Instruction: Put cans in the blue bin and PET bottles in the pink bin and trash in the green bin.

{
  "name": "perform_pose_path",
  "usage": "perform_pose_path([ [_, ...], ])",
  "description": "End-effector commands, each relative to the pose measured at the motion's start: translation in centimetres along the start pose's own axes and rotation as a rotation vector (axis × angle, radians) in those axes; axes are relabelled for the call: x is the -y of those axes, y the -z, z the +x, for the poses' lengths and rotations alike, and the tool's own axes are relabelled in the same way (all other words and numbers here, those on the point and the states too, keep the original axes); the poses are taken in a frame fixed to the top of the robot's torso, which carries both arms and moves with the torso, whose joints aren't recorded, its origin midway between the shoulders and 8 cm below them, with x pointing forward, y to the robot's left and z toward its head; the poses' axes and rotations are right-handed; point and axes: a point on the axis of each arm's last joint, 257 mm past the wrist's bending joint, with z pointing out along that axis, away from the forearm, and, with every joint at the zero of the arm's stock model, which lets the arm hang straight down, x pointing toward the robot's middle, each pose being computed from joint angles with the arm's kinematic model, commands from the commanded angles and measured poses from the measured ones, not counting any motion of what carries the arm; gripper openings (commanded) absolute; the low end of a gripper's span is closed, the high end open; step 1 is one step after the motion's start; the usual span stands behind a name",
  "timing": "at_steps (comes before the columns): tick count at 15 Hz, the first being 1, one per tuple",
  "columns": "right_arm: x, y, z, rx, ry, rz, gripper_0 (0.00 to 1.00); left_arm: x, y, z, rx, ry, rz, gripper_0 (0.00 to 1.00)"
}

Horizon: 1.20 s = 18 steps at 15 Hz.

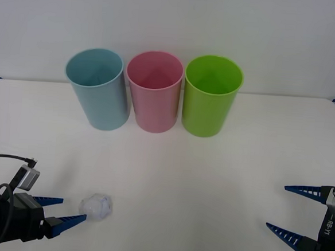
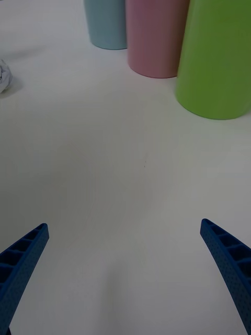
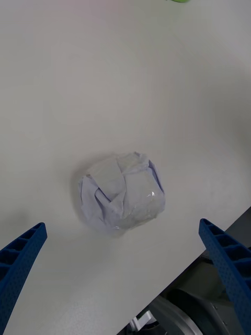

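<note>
Lining up left tool, fingers spread, on the trash at desk's near-left edge; looks light, soft, crushable wrap; pinch across its middle; right tool spread, idle.

from the pink bin i see the blue bin and green bin packed just beside it; bare table stretches in front.

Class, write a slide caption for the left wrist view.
Open left tool poised over the trash lying on the white table.
</note>
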Motion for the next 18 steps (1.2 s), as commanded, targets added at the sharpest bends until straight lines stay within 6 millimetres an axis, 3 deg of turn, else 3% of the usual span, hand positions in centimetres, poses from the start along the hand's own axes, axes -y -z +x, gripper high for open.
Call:
perform_pose_path([
  [1, 0.0, 0.0, 0.0, 0.000, 0.000, 0.000, 1.00, 0.0, -0.4, 0.3, -0.009, -0.020, 0.000, 1.00],
  [18, 0.0, 0.0, 0.0, 0.000, 0.000, 0.000, 1.00, -0.2, -3.7, 0.8, -0.030, -0.106, -0.005, 1.00],
])
